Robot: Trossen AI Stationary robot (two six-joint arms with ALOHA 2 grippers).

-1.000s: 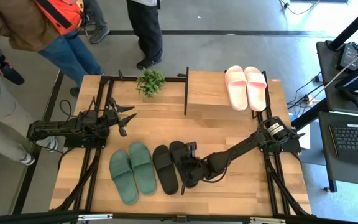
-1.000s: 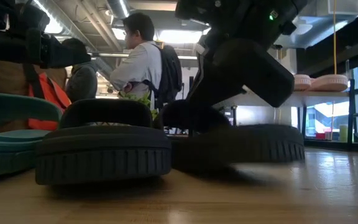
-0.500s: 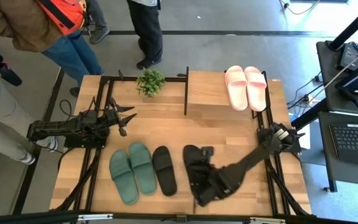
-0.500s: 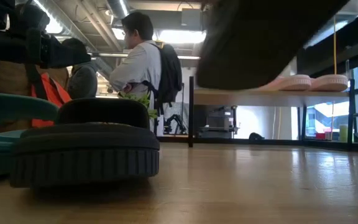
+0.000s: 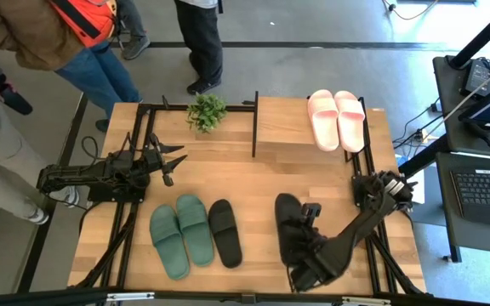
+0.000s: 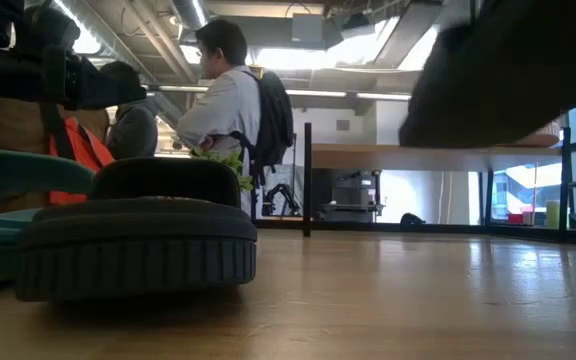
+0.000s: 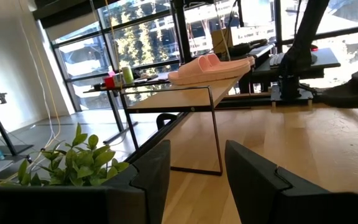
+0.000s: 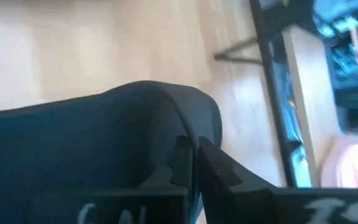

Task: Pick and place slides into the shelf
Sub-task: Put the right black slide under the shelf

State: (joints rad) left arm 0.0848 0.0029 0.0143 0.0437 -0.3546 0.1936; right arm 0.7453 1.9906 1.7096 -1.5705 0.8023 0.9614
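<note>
One pair of slides (image 5: 336,119) lies on the shelf (image 5: 283,121), three slides (image 5: 196,235) on the tabletop (image 5: 253,178) before it.

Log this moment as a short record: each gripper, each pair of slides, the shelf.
right gripper: shut on the strap of one black slide, lifted off the table
left gripper: open, empty, waiting at the table's left edge
other black slide: flat on the table, beside the green pair
green pair: on the table, side by side
pink pair: on top of the shelf
shelf: far side of the table
</note>
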